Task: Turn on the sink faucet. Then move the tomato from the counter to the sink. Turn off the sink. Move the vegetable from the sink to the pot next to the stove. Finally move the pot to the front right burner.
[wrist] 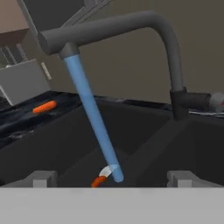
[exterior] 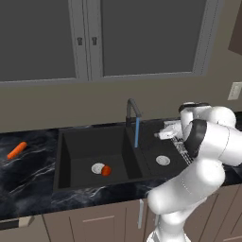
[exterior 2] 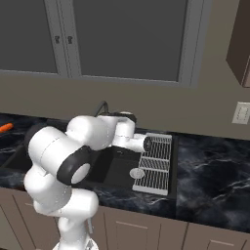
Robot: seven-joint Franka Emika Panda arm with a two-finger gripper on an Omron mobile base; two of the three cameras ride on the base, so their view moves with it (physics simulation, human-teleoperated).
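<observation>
Water [exterior: 137, 132] is running, a blue stream coming off the sink faucet [exterior: 133, 109] spout down into the sink [exterior: 75, 142]. Using the faucet as the landmark: tomato [exterior: 107, 170] sits in the basin to its left, right beside the round silver drain [exterior: 98, 168]. Gripper [wrist: 112, 177] hangs just to the right of the faucet, over the right-hand basin, fingers spread wide with nothing between them. Carrot [exterior: 17, 150] lies way off to the faucet's left on the counter [exterior: 28, 170]. Drying rack [exterior 2: 156, 161] sits on the far right side of the sink.
</observation>
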